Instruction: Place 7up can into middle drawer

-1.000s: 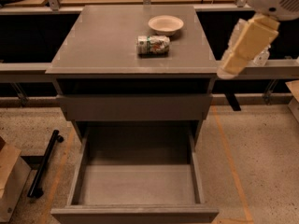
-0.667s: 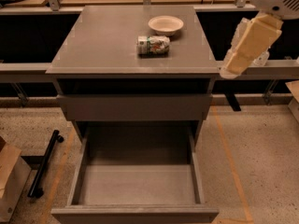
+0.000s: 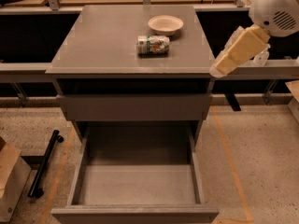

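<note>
7up can point(image 3: 153, 45) on its side on desk point(image 3: 103, 45), cream bowl point(image 3: 165, 24) just behind, middle drawer point(image 3: 140, 185) open below, pincer point(image 3: 220, 69) beside desk's near right corner

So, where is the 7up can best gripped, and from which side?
Grip the 7up can across its middle, coming from above: it lies on its side, ends left and right, bowl close behind. The end effector hangs by the right edge of the cabinet.

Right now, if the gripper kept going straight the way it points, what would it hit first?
Probably the right edge of the cabinet top, near its front corner. The gripper hangs just beside it, angled down toward it; depth is unclear.
</note>
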Motion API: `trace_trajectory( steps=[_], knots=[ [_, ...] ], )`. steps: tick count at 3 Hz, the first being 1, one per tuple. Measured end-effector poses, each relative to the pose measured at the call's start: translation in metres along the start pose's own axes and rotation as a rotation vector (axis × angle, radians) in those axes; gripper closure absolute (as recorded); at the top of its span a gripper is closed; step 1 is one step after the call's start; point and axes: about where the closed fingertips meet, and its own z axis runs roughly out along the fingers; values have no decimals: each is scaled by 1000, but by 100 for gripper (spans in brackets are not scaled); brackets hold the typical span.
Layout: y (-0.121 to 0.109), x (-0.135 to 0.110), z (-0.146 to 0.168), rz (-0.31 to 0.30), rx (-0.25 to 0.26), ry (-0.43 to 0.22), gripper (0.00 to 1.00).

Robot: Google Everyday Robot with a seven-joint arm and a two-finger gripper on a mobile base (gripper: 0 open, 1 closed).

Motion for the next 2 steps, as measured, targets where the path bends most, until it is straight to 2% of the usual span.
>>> trace_trajectory(
  steps=[1,2],
  knots=[
    [-33,-4,48,88,44,-91,0],
    [-62,-12,100,140,41,-158,0]
  ],
)
